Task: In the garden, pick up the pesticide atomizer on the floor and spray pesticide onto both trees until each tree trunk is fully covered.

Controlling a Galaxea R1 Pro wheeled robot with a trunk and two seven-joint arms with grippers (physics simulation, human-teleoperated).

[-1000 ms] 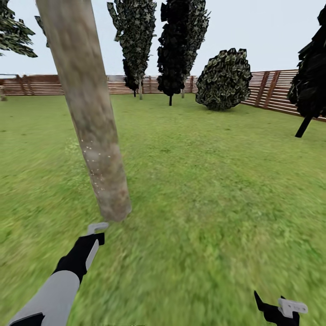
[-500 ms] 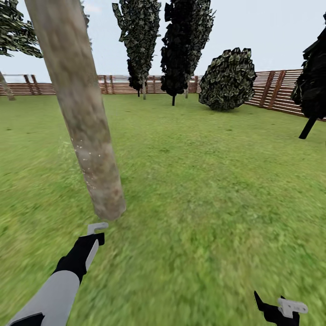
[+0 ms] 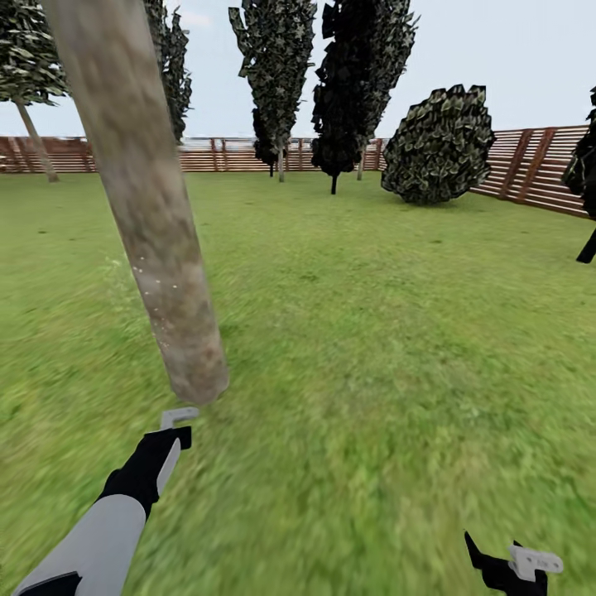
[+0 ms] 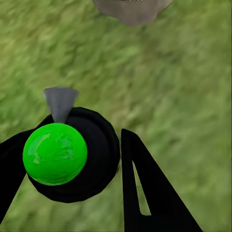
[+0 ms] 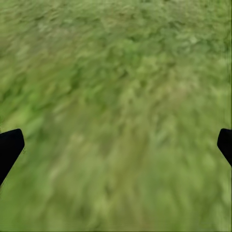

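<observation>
Grass floor (image 3: 372,331) surrounds: left gripper (image 4: 92,159) clamps the atomizer (image 4: 55,153); right fingers (image 5: 10,147) apart. Poor aim could leave the tree trunk (image 3: 149,223) patchy.

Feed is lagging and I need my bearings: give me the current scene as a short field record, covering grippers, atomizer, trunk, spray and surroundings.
left gripper: shut on the atomizer, black body with green top, grey nozzle toward the trunk
right gripper: open, nothing between the fingers, grass below
tree trunk: close ahead of the left arm, leaning, base in the lawn
pesticide: whitish specks on the lower trunk and beside it
fence: wooden slats behind farther trees
</observation>
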